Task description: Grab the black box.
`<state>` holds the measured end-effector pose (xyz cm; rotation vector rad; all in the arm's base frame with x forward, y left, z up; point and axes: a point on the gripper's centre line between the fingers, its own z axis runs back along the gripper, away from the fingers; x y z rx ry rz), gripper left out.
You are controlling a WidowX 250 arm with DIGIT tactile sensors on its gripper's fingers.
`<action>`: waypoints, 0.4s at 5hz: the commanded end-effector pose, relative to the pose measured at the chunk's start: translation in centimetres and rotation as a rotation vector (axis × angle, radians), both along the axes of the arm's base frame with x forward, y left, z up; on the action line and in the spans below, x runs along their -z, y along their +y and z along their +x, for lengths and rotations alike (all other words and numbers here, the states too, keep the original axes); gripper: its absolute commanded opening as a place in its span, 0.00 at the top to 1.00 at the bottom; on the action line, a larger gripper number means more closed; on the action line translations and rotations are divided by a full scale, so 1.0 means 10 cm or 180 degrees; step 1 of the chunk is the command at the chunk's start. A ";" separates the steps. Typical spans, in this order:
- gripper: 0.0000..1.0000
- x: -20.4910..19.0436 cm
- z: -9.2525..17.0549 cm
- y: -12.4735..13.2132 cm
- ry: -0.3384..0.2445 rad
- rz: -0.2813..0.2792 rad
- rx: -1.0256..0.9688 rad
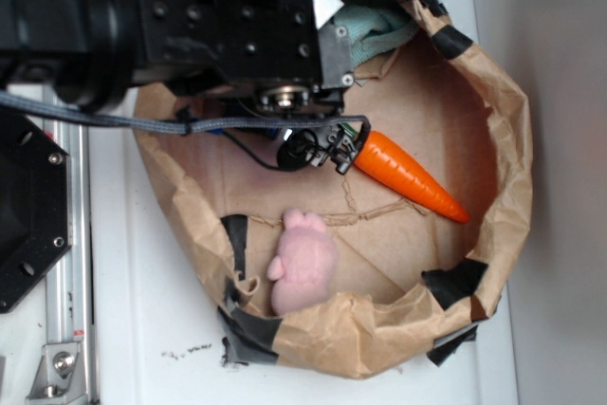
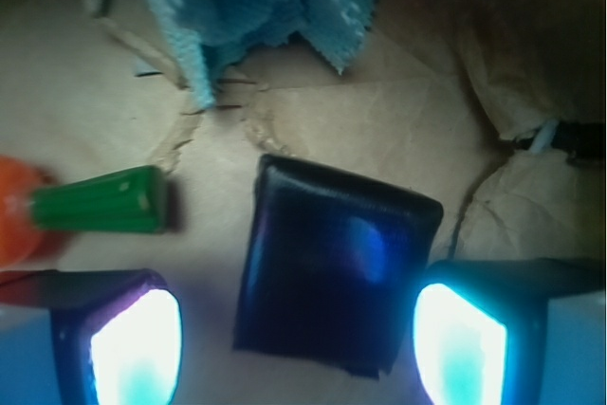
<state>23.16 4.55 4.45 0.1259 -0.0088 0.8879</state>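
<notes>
1. At the wrist view's left edge lies the carrot [image 2: 90,201], clear of my reach.
2. My gripper [image 2: 296,343] stands wide, one pad either side of the black box [image 2: 332,267], which sits frame centre on the paper bag floor [image 2: 398,111].
3. Upper centre, the blue cloth [image 2: 256,7] lies apart, so closing should catch only the box.

No legible text, label, brand, number or sign appears in either view. In the wrist view, the black box [image 2: 337,277] presents a plain glossy top with only a bluish reflection, and the blue cloth [image 2: 256,2] shows a woven pattern without lettering. In the exterior view, the brown paper bag [image 1: 493,139] and the black hexagonal plate [image 1: 28,206] are likewise unmarked.
</notes>
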 end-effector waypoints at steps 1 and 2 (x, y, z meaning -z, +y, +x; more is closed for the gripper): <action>0.00 -0.16 -0.24 0.30 -0.0044 -0.0022 -0.0098; 0.00 -0.13 -0.25 0.29 -0.0032 0.0078 -0.0038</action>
